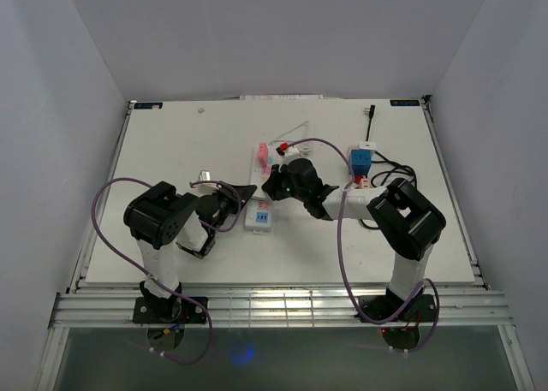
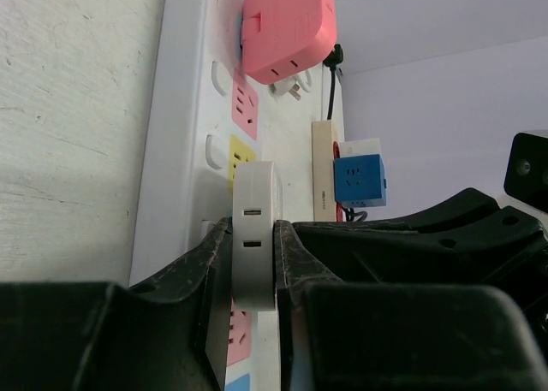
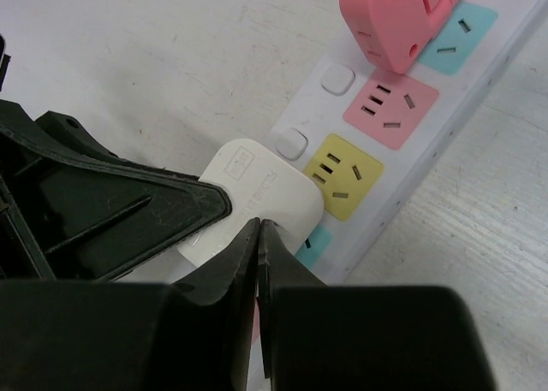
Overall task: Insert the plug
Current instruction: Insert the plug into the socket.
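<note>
A white power strip (image 1: 259,217) lies mid-table, with pink and yellow sockets; it also shows in the left wrist view (image 2: 184,109) and the right wrist view (image 3: 479,91). My left gripper (image 2: 253,230) is shut on a white plug block (image 2: 255,194), holding it by its sides against the strip just below the yellow socket (image 3: 342,170). My right gripper (image 3: 259,226) is shut and empty, its tips resting on the top face of the white plug (image 3: 257,190). In the top view both grippers (image 1: 248,194) (image 1: 272,186) meet over the strip.
A pink plug (image 2: 287,27) sits in the strip's far end. A blue adapter (image 1: 360,160) with black cable lies to the right, and a beige strip (image 2: 323,168) lies beside the adapter. A small metal part (image 1: 204,177) lies to the left.
</note>
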Available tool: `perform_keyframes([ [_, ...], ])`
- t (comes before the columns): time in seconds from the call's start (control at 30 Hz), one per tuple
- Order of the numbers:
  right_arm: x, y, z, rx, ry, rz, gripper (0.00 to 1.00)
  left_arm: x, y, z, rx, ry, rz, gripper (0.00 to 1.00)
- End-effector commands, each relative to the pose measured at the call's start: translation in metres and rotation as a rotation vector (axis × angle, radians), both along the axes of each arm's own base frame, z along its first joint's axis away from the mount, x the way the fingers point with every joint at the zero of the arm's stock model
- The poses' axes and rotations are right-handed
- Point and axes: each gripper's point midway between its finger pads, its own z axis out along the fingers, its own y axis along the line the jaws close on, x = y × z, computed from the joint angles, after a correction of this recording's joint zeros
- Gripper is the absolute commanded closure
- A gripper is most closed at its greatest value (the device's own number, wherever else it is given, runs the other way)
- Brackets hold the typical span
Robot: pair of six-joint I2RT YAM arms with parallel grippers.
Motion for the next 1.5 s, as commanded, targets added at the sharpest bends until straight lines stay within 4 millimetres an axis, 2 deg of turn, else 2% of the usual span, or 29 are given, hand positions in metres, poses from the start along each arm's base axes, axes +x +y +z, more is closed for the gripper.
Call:
perform_keyframes([
  [0.0, -0.012, -0.011, 0.000, -0.054, 0.018, -0.012, 0.92, -0.048, 0.036, -0.114, 0.300, 0.337, -0.006, 1.00],
  [0.07, -0.009, -0.011, 0.021, -0.025, -0.022, -0.015, 0.92, -0.047, 0.037, -0.112, 0.305, 0.328, -0.008, 1.00],
  [0.13, -0.009, -0.012, 0.029, -0.019, -0.039, -0.014, 0.92, -0.048, 0.038, -0.112, 0.319, 0.324, -0.012, 1.00],
  [0.33, -0.012, -0.015, 0.026, -0.024, -0.040, -0.012, 0.92, -0.045, 0.041, -0.111, 0.356, 0.318, -0.003, 0.88],
  [0.47, -0.011, -0.012, 0.022, -0.026, -0.036, -0.002, 0.92, -0.045, 0.042, -0.111, 0.364, 0.311, -0.007, 0.63],
  [0.53, -0.010, -0.008, 0.019, -0.027, -0.031, 0.006, 0.92, -0.044, 0.043, -0.111, 0.367, 0.310, -0.006, 0.57],
  [0.57, -0.010, -0.007, 0.012, -0.035, -0.021, 0.011, 0.92, -0.044, 0.043, -0.111, 0.369, 0.311, -0.006, 0.50],
  [0.67, -0.007, -0.004, 0.008, -0.039, -0.018, 0.011, 0.92, -0.042, 0.044, -0.110, 0.371, 0.310, -0.003, 0.40],
  [0.7, -0.011, 0.001, 0.009, -0.029, -0.010, 0.044, 0.92, -0.042, 0.044, -0.110, 0.373, 0.311, -0.003, 0.37],
  [0.93, -0.009, 0.005, 0.004, -0.035, -0.005, 0.051, 0.92, -0.040, 0.043, -0.108, 0.369, 0.305, -0.015, 0.36],
  [1.13, -0.007, 0.005, 0.030, -0.005, -0.047, 0.039, 0.92, -0.039, 0.041, -0.107, 0.368, 0.298, -0.027, 0.36],
  [1.3, -0.008, 0.004, 0.042, 0.015, -0.069, 0.040, 0.92, -0.038, 0.040, -0.106, 0.371, 0.296, -0.033, 0.36],
  [1.47, -0.008, 0.010, 0.069, 0.057, -0.113, 0.069, 0.92, -0.037, 0.039, -0.104, 0.369, 0.288, -0.037, 0.36],
])
